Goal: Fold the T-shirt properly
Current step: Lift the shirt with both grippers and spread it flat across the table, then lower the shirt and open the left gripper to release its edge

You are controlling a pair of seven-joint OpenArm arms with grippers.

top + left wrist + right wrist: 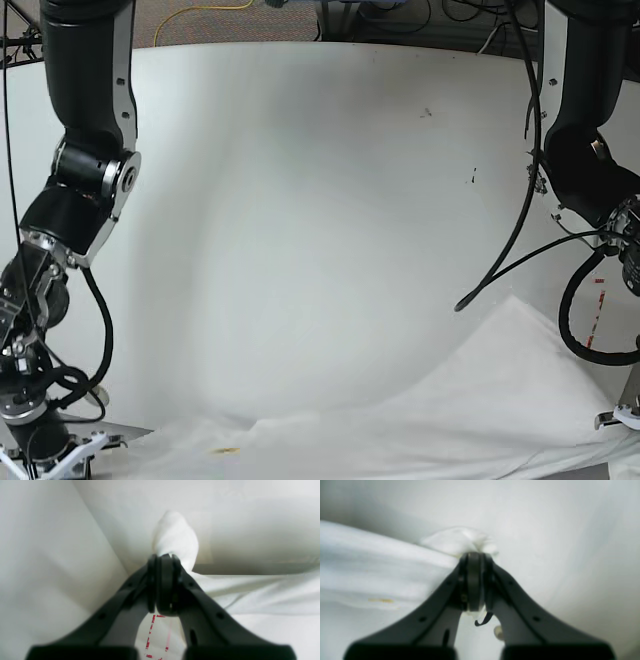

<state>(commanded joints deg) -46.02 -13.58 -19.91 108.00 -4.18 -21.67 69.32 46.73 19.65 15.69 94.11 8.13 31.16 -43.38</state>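
Both my tools pinch the T-shirt point(400, 430).
Left tool point(163, 557) and right tool point(473, 555) each clamp bunched white cloth, well above the surface point(300, 200).

We see the white table point(300, 200) lying bare across its middle and far side, open room for either gripper to pass. The T-shirt point(450, 420) takes up only the near edge, rising toward the left arm point(585, 150). A black cable point(510, 240) loops down beside that arm, its end just above the cloth. The right arm point(85, 150) stands at the opposite side, its own cable point(100, 330) hanging close.
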